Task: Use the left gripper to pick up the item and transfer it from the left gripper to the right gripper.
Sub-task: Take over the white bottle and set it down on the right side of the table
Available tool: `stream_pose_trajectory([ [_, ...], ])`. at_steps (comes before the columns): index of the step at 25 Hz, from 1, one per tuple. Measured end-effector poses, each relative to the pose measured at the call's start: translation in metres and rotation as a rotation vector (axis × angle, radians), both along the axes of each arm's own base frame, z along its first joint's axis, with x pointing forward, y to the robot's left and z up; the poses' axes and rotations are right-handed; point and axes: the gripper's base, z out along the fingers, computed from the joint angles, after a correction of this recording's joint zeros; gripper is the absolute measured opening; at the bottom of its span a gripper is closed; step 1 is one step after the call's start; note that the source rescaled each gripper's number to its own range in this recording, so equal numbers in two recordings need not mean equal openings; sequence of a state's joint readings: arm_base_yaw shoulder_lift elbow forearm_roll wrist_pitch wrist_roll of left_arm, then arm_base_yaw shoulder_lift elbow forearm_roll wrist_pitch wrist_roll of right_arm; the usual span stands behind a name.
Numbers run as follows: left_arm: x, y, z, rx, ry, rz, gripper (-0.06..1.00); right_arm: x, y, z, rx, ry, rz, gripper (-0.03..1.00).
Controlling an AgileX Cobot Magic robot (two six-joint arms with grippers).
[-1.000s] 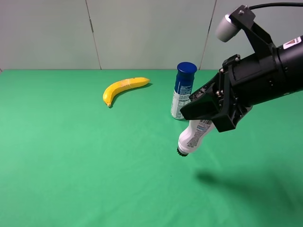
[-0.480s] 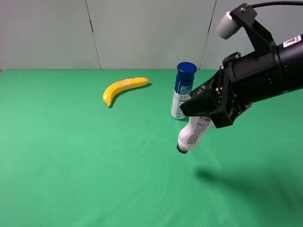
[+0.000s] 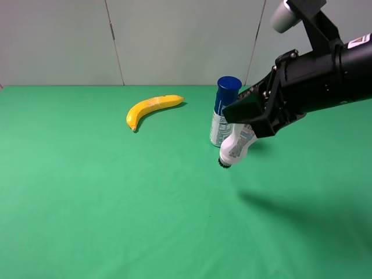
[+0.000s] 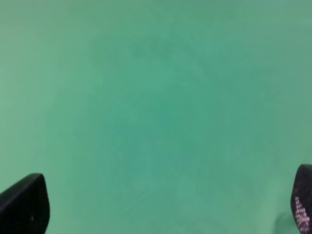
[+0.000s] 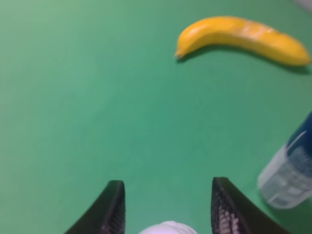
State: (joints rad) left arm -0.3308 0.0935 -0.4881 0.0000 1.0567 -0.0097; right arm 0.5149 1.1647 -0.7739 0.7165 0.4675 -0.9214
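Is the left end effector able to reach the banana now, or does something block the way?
Probably yes. The banana lies alone on the green cloth, and the right end effector holds the bottle beside the spray can, apart from it. The left end effector is open.

Probably a lab test bench: a plain green tabletop [image 3: 87, 203] before bare grey wall panels [image 3: 174, 40].

I count one small white plastic squeeze bottle with black cap [image 3: 237, 146], in my right gripper [image 3: 243, 119]. One blue-capped white spray can [image 3: 224, 110] just beside that gripper. One curved yellow banana [image 3: 152, 108] farther from it. Two black grippers, counting my left gripper [image 4: 163, 209].
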Motion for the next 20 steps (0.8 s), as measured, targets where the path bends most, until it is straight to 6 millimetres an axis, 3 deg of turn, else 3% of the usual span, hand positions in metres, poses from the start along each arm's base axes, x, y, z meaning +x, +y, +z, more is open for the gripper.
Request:
stream_pose_trajectory([
  [5,0.001,0.0,0.0,0.0,0.0,0.14,1.0,0.009,-0.001,-0.004,-0.034,-0.044,-0.032,0.0],
  [10,0.001,0.001,0.0,0.004,-0.002,0.298,1.0,0.028,-0.006,-0.02,-0.094,-0.041,-0.099,0.0],
  [20,-0.004,0.001,0.0,0.003,-0.043,0.394,1.0,0.067,-0.055,-0.029,-0.111,-0.086,-0.368,0.0],
])
